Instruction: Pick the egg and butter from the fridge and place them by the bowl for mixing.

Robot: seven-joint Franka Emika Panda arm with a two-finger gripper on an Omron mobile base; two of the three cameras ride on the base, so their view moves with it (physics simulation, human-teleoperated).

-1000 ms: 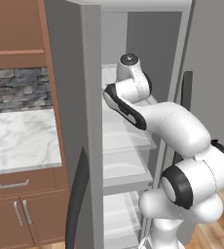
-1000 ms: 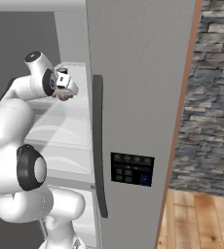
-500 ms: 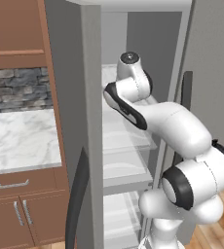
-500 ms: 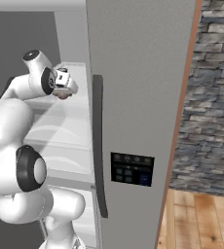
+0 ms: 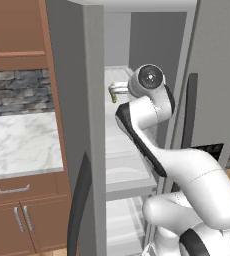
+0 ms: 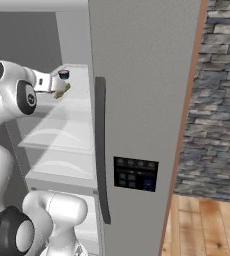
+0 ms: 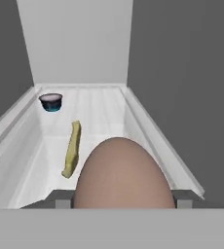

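one egg sat clamped between the fingers of the gripper over a pale shelf inside the fridge. one butter stick lay on that shelf, and one small dark cup stood behind it.

The egg between my fingers looks smooth and matt brown. The butter is a dull yellow-green stick. The fridge walls are flat matt grey, its shelf pale and smooth like plastic.

Egg hides fingertips; its lower part cut off.
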